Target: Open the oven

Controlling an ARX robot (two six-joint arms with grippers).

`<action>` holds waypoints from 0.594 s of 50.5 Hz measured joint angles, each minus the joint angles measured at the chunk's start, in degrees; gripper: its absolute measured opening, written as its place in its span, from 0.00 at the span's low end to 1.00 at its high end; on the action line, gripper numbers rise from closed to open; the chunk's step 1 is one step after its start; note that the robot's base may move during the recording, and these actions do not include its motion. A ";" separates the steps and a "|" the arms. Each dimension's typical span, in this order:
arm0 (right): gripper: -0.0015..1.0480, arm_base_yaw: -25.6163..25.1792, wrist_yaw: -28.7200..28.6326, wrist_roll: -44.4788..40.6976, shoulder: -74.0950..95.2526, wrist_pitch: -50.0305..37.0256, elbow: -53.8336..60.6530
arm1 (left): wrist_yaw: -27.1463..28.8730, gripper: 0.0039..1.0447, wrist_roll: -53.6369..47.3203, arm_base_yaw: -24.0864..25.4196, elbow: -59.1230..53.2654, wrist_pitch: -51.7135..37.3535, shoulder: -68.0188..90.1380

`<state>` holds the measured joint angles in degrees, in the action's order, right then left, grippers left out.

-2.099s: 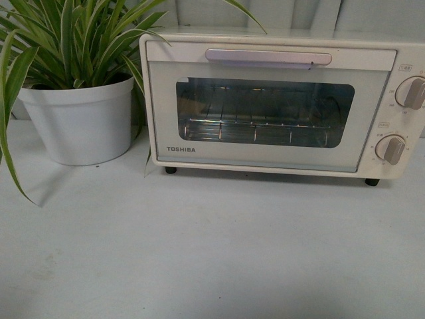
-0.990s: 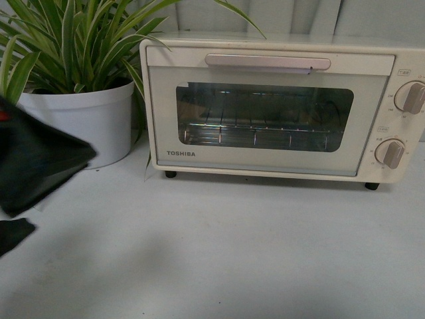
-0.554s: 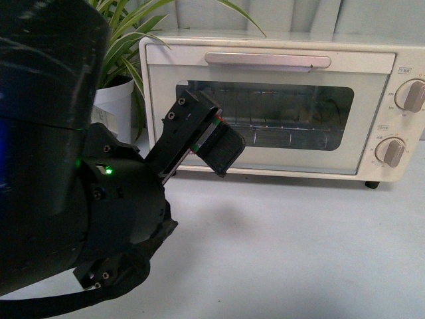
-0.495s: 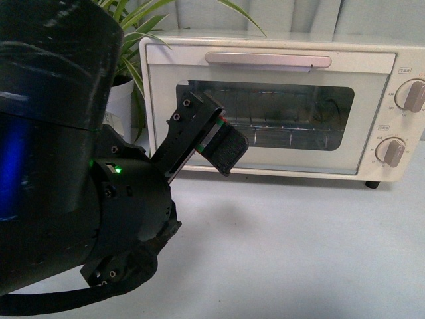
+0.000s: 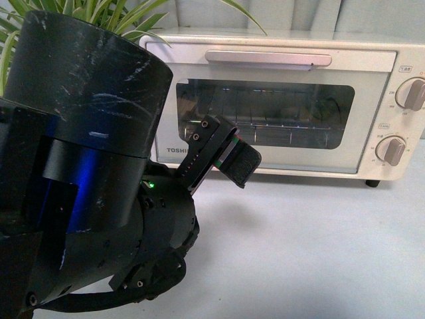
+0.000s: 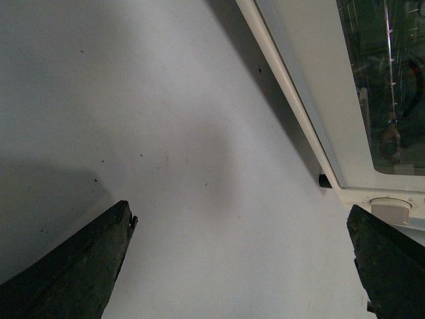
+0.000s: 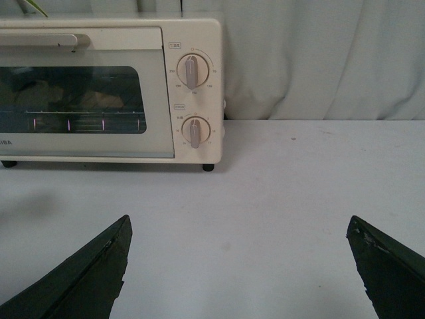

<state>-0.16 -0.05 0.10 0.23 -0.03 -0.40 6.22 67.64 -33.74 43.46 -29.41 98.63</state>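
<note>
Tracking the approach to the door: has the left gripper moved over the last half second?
Yes. The left gripper has shifted right and slightly down against the oven, still below its handle.

Spider plant (image 5: 116,10): long green leaves with cream stripes, behind and left of left gripper (image 6: 239,219), well apart from it; pot hidden.

White tabletop (image 5: 319,252): matte, lies under both grippers. Patch between left gripper's spread fingers shows few tiny dark specks and soft grey shadow.

Pale pleated curtain (image 7: 319,60): hangs straight ahead of right gripper (image 7: 239,226), well beyond its fingertips, and comes down to tabletop's rear edge.
</note>
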 joint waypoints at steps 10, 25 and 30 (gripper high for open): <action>0.91 -0.02 0.00 0.00 0.00 0.00 0.00 | -0.39 0.94 0.52 -0.39 0.13 0.00 0.74; 0.91 3.52 -0.68 9.81 15.67 -3.48 -6.25 | -0.48 0.94 0.68 -0.42 0.26 0.50 0.79; 0.91 6.05 0.24 9.75 23.80 -6.78 -11.13 | -0.48 0.94 0.85 -0.42 0.33 0.87 0.79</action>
<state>5.89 0.19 9.85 24.03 -6.81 -11.53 5.74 68.49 -34.15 43.79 -28.53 99.42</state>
